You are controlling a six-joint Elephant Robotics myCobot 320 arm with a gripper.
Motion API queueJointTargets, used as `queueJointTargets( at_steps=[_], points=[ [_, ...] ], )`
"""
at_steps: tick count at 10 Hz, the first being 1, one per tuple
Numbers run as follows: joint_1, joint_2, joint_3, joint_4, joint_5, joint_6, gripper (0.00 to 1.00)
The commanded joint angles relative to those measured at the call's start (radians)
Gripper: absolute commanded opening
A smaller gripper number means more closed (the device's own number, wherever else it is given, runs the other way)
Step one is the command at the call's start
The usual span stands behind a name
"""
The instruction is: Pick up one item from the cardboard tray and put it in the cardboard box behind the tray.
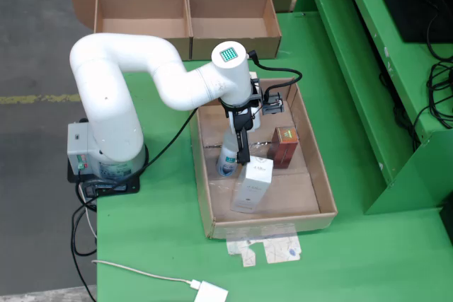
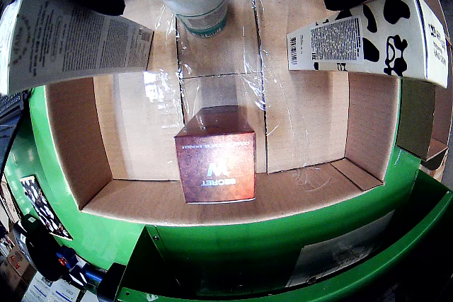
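Overhead, a white robot arm (image 1: 141, 68) reaches down into an open cardboard tray (image 1: 322, 182) on a green bench (image 1: 163, 245). Its gripper (image 1: 243, 155) hangs low over a white bottle (image 1: 228, 157) near the tray's left wall. Whether the jaws are wide or closed, I cannot tell; nothing looks lifted.

Beside the bottle stands a white carton (image 1: 253, 184), toward the tray's front edge. A brown box (image 1: 285, 146) stands upright nearer the right wall, well clear.

Seemingly the bottle stands upright, long axis vertical, cap (image 2: 202, 15) pointing up at the wrist camera.

A good grasp would probably close across the bottle's body and lift straight up, avoiding the carton. An empty two-part box (image 1: 187, 22) waits behind the tray.
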Motion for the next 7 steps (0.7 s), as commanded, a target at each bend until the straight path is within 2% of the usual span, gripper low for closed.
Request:
queueJointTargets(
  at_steps=[1, 7],
  points=[
    [-0.007, 0.01, 0.025, 0.01, 0.008, 0.001, 1.0],
    [-0.007, 0.01, 0.025, 0.01, 0.008, 0.001, 0.4]
  ],
)
